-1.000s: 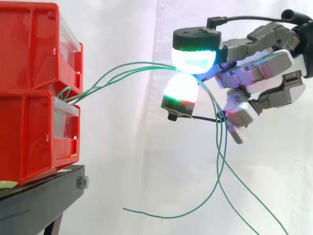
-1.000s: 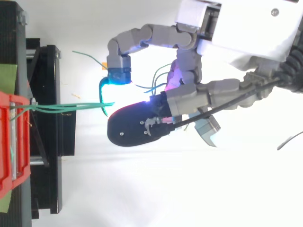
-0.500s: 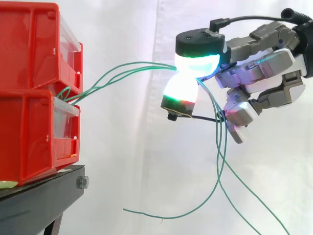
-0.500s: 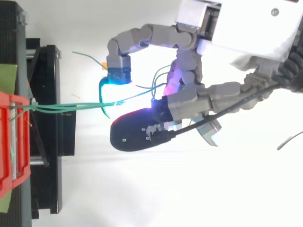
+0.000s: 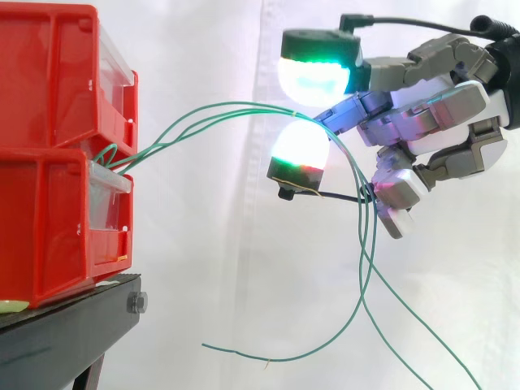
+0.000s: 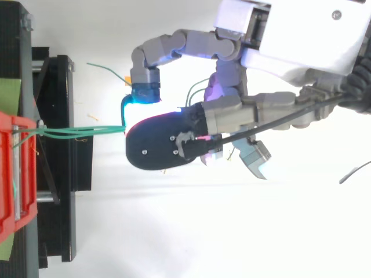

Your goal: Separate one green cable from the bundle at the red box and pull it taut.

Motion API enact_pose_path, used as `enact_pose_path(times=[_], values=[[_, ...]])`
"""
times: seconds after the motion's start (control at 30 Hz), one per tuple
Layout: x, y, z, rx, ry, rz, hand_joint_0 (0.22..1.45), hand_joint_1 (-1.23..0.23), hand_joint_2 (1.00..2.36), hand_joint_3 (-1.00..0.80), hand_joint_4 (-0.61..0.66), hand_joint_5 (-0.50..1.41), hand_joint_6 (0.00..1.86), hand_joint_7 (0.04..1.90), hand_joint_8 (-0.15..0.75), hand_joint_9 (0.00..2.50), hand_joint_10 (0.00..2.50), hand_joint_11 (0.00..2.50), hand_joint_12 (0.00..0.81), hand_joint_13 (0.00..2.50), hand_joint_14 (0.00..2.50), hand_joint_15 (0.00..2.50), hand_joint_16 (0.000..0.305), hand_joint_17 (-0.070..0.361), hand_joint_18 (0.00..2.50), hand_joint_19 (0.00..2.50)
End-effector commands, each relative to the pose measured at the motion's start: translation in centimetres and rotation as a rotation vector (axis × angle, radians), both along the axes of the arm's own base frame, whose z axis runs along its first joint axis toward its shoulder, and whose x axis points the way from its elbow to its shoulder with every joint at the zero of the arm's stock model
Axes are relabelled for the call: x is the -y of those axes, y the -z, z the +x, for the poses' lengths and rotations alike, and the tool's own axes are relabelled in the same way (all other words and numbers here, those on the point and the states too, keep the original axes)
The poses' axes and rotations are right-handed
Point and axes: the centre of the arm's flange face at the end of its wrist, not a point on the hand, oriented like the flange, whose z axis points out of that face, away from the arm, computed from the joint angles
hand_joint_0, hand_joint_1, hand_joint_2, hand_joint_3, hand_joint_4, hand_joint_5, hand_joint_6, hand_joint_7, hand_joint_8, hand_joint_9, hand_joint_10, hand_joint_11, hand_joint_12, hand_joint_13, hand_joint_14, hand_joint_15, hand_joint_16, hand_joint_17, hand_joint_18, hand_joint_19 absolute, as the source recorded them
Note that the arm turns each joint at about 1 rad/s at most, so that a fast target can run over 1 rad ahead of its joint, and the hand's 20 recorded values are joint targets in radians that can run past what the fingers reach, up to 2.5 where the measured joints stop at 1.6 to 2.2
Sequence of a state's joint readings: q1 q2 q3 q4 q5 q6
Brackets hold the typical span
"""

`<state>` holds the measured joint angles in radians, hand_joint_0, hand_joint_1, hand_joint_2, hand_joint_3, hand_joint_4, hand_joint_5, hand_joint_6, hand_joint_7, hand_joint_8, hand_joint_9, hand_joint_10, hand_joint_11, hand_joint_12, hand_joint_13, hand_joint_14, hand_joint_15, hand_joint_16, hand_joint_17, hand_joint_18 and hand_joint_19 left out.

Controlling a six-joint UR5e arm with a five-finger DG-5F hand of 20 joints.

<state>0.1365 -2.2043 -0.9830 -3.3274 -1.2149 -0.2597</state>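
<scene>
1. Green cables (image 6: 81, 132): thin bundle leaving the front of the lower red box (image 5: 57, 219), arcing through open air to the hand (image 5: 439, 122), then drooping below it in long loose tails (image 5: 365, 260).
2. Hand: pinch parted. Upper pad (image 5: 317, 73) well clear above lower pad (image 5: 299, 148). Strands pass through the gap, apparently lying over the lower pad, not clamped. Other fingers curled back under the palm.
3. Cannot tell whether one strand is singled out; several run close together at the pads.
4. Handling, judged: very light, thin and springy, holding an arc rather than hanging limp. Smooth jacket likely to slide between rounded pads. Neighbouring strands likely to tag along.
5. Best hold, judged: on the span just boxward of the lower pad, where the strands fan slightly apart. One strand only, squeezed flat between the pad faces.
6. Caution: fixing inside the box hidden. Steady pull straight away from the box advisable, to avoid slipping the strand or dragging the box on its black stand (image 5: 73, 325).
</scene>
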Motion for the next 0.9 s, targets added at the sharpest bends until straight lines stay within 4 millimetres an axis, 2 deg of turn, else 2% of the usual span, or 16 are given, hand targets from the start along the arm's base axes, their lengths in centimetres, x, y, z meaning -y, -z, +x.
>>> enact_pose_path(times=[0.0, 0.23, 0.4, 0.6, 0.87], values=[[0.0, 0.01, 0.0, 0.0, 0.0, -0.001, 0.71, -0.61, 1.01, -0.32, 0.09, 0.15, 0.5, 1.33, 0.173, 2.04, 0.02, 0.52, 0.369, 1.45, 0.02, 0.56, 0.057, 0.129, 1.11, 0.51], [-0.11, 0.01, 0.01, 0.0, -0.002, -0.001, 0.73, -0.67, 1.01, -0.21, 0.09, 0.15, 0.5, 1.34, 0.184, 2.07, 0.02, 0.52, 0.379, 1.46, 0.02, 0.55, 0.06, 0.135, 1.14, 0.49], [-0.11, -0.06, 0.03, 0.001, -0.002, -0.001, 0.71, -0.69, 1.01, -0.11, 0.04, 0.16, 0.5, 1.35, 0.219, 2.08, 0.02, 0.52, 0.386, 1.47, 0.02, 0.54, 0.066, 0.148, 1.17, 0.45], [-0.11, 0.01, 0.01, 0.0, -0.002, -0.001, 0.68, -0.76, 1.0, -0.08, 0.04, 0.16, 0.5, 1.36, 0.232, 2.08, 0.02, 0.49, 0.398, 1.49, 0.02, 0.52, 0.072, 0.162, 1.22, 0.39], [-0.22, 0.01, 0.02, 0.0, -0.003, -0.001, 0.68, -0.78, 1.0, -0.09, 0.06, 0.16, 0.5, 1.36, 0.232, 2.07, 0.02, 0.48, 0.401, 1.49, 0.01, 0.52, 0.071, 0.16, 1.21, 0.39]])
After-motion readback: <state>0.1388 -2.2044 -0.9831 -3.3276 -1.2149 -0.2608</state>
